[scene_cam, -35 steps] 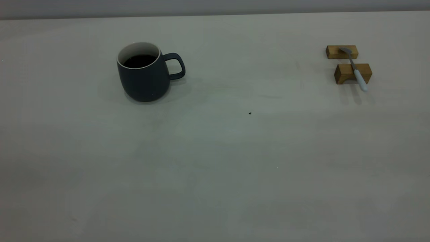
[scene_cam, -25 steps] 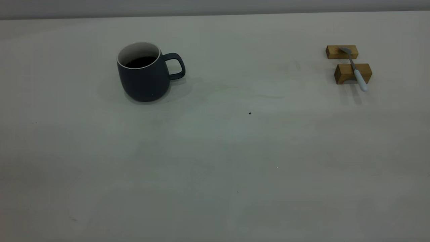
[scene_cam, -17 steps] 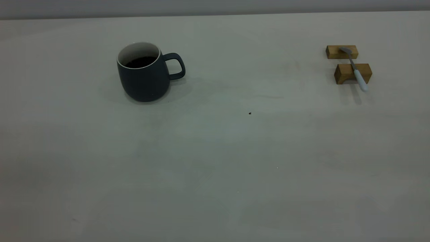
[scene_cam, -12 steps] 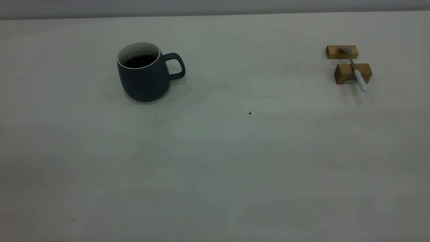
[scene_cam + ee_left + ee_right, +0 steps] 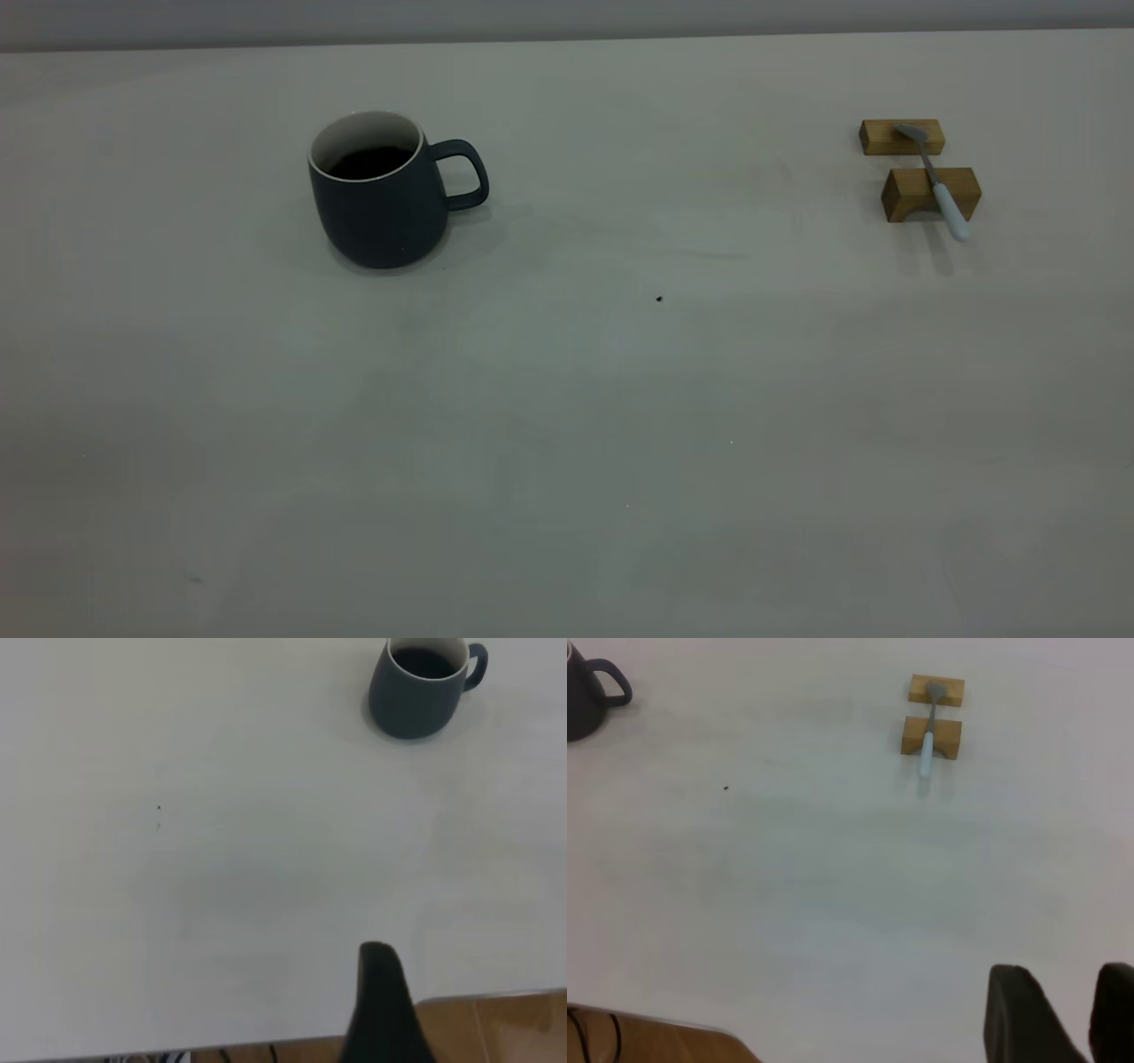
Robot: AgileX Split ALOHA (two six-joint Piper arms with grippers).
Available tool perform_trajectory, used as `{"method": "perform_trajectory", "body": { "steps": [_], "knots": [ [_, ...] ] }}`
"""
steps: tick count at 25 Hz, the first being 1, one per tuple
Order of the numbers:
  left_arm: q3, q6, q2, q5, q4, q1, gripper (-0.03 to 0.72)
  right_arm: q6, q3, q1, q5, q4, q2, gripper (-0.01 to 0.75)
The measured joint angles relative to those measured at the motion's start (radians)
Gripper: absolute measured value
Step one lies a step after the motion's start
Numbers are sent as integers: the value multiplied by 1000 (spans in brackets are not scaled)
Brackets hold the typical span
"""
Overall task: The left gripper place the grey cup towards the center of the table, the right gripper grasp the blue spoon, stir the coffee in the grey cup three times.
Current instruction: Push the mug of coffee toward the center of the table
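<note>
The grey cup (image 5: 376, 213) stands upright at the table's (image 5: 567, 399) far left, handle pointing right, with dark coffee (image 5: 368, 162) inside. The blue spoon (image 5: 939, 190) lies across two wooden blocks at the far right, bowl on the farther one, pale handle sticking out toward the front. Neither gripper shows in the exterior view. In the left wrist view only a dark part of my left gripper (image 5: 381, 1010) shows over the table's near edge, far from the cup (image 5: 412, 700). My right gripper (image 5: 1067, 992) is open and empty, well short of the spoon (image 5: 928, 735).
The two wooden blocks (image 5: 886, 137) (image 5: 904, 195) sit one behind the other under the spoon. A tiny dark speck (image 5: 658, 299) marks the table's middle. Brown floor shows past the table's near edge (image 5: 496, 1028).
</note>
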Motion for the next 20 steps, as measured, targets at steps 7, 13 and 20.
{"method": "perform_trajectory", "body": {
  "steps": [7, 13, 20],
  "knots": [
    [-37, -24, 281, -57, 2, 0, 585, 0, 0, 0, 0, 0, 0, 238],
    [-105, -9, 713, -253, 1, 0, 585, 0, 0, 0, 0, 0, 0, 238],
    [-231, 30, 1194, -497, 1, 0, 585, 0, 0, 0, 0, 0, 0, 238]
  ]
}}
